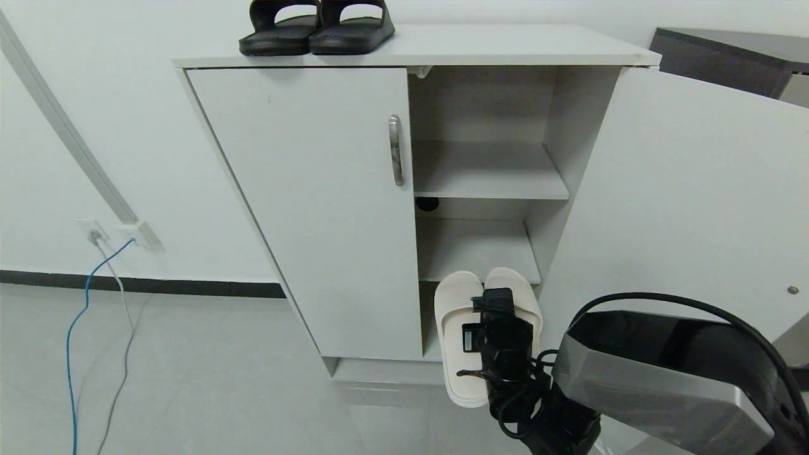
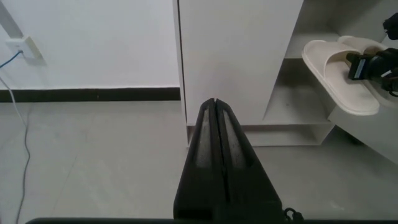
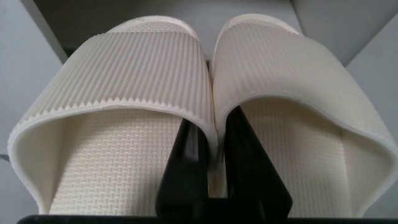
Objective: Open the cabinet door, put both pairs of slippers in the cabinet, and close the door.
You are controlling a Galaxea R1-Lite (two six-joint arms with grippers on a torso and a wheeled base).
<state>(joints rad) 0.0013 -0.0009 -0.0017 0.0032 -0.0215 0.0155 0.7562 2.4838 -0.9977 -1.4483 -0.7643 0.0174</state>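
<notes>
Cabinet [image 1: 505, 47] stands against the wall. Its left door [image 1: 303, 202] is closed, with a metal handle [image 1: 395, 150] at its inner edge. The right door [image 1: 682, 189] is swung wide open. Open right half shows an upper shelf [image 1: 486, 170] and a lower shelf [image 1: 474, 249], both bare.

Black slippers [image 1: 316, 28] sit side by side on the cabinet top, at the front edge toward its left corner.

White slippers [image 1: 454, 303] are in the air at the open right half, side by side. Toes are at about the front edge of the lower shelf; heels stick out past the cabinet front. Can't tell if the toes touch the shelf. Right gripper [image 1: 492, 297] grasps the pair from the heel side. In the right wrist view its fingers [image 3: 186, 168] go under both straps and pinch the two inner edges of the white slippers [image 3: 143, 68] together.

Left gripper [image 2: 214, 109] is clenched with nothing in it, fingers pressed together. It hangs above the floor [image 2: 93, 155] in front of the closed left door, well apart from the white slippers [image 2: 339, 68].

A wall socket [image 1: 95, 229] with a blue cable [image 1: 82, 316] is left of the cabinet.
</notes>
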